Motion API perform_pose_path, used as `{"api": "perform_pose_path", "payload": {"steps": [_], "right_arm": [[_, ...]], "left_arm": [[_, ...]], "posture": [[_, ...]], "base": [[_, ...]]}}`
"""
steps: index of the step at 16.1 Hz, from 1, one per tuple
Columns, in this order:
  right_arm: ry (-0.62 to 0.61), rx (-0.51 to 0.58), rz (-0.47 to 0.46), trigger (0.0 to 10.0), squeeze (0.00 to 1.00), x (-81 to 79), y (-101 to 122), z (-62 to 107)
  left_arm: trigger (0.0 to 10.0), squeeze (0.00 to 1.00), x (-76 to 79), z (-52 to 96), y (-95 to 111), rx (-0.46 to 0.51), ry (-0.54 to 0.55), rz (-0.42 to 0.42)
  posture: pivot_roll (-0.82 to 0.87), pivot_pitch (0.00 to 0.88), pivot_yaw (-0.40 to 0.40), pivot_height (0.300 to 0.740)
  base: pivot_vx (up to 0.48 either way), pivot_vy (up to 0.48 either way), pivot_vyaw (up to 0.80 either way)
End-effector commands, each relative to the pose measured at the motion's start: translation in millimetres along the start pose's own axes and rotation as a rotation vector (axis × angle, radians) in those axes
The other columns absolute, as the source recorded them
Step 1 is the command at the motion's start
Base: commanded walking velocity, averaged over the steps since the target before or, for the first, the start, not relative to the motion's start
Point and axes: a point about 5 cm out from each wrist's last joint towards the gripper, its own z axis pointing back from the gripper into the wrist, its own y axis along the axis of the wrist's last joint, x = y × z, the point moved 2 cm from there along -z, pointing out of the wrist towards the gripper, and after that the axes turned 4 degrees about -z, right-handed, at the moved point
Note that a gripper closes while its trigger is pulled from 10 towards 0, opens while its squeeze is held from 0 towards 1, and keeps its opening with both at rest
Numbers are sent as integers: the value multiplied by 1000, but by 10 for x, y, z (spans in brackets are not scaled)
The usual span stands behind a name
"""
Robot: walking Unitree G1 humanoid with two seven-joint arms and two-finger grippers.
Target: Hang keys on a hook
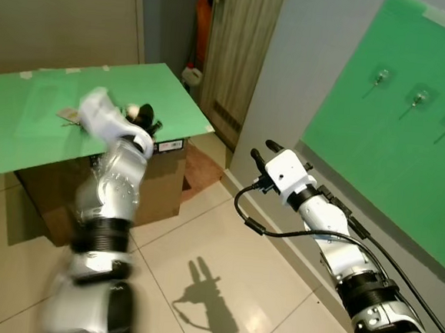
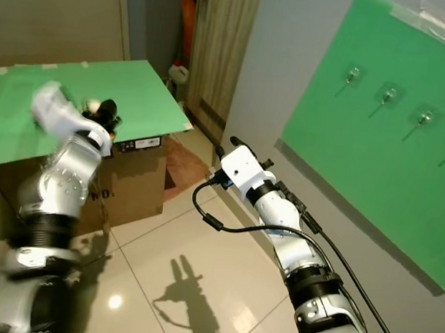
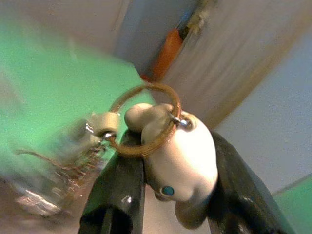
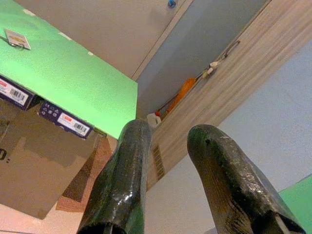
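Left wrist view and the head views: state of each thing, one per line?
Left tool: shut on the keyring, raised over the green board.
Keyring: gripped, keys dangling, blurred.
Right tool: open, holding nothing.
Wall hooks: bare, nothing hung.
Green board: flat on cardboard boxes.

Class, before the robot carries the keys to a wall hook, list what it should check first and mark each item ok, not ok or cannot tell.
1. Left gripper shut on the keyring charm: ok.
2. Brass ring free to slip over a hook: ok, it stands above the fingers.
3. Keys hanging untangled: cannot tell, blurred.
4. Hooks on the green wall board bare: ok.
5. Right gripper open, holding nothing: ok.
6. Left gripper near the hooks: not ok, it is over the green-topped box.
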Motion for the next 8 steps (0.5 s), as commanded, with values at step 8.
{"api": "perform_pose_path", "payload": {"steps": [8], "right_arm": [[22,-35,8,10000,0,-65,-28,8]], "left_arm": [[0,0,154,247,-903,-342,-449,-1443]], "posture": [[-17,31,-73,740]], "base": [[0,0,0]]}}
